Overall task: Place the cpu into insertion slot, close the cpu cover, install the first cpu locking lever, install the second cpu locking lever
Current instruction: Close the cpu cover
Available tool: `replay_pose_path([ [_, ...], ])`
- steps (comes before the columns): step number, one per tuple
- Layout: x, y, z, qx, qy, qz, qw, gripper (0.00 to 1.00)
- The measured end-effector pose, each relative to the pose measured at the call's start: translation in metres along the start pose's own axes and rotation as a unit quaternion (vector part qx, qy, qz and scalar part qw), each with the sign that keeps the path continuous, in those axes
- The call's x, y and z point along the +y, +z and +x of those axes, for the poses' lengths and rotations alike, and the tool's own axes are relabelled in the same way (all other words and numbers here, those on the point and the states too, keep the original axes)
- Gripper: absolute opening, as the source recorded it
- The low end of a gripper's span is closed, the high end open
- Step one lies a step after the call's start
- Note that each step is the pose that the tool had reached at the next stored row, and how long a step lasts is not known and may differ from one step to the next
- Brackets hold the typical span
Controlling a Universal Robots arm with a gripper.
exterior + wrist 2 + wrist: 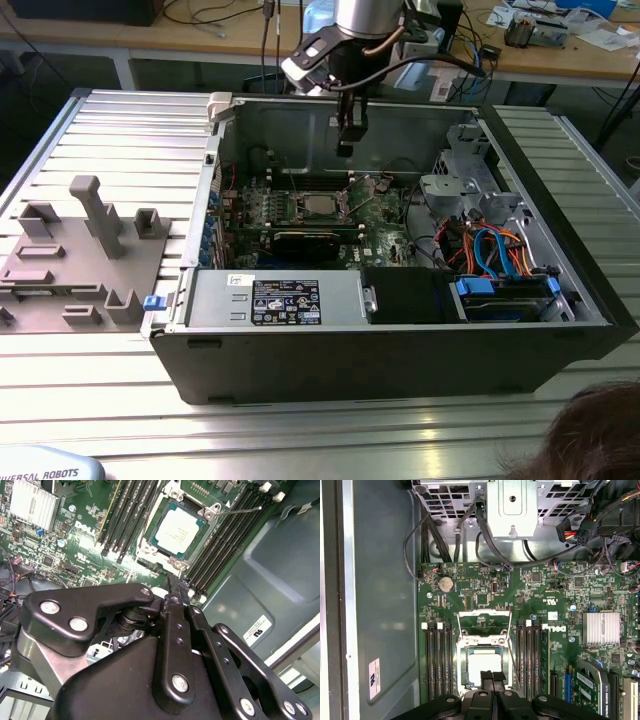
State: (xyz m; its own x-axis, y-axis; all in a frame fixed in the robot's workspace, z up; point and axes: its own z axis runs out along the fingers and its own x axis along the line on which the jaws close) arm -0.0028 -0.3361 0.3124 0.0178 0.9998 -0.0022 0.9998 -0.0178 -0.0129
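Jaws pressed together, gripping nothing; they hang inside the open computer case, well above the insertion slot; the cpu sits flat in that slot, silver top up; the cpu cover stands hinged open on the side nearest the jaws; memory slots flank the slot; the case rests on the ribbed counter.

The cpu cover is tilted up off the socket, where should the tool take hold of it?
Probably the free edge bar, farthest from its hinge, coming from above. The cpu cover is a thin frame standing open beside the seated cpu, with only an opening in its middle.
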Motion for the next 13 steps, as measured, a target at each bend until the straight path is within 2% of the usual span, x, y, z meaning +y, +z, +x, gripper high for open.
replay_pose_path([
  [13,0.0038,0.0004,0.0001,0.0000,0.000,0.0000,1.0000,0.11],
])
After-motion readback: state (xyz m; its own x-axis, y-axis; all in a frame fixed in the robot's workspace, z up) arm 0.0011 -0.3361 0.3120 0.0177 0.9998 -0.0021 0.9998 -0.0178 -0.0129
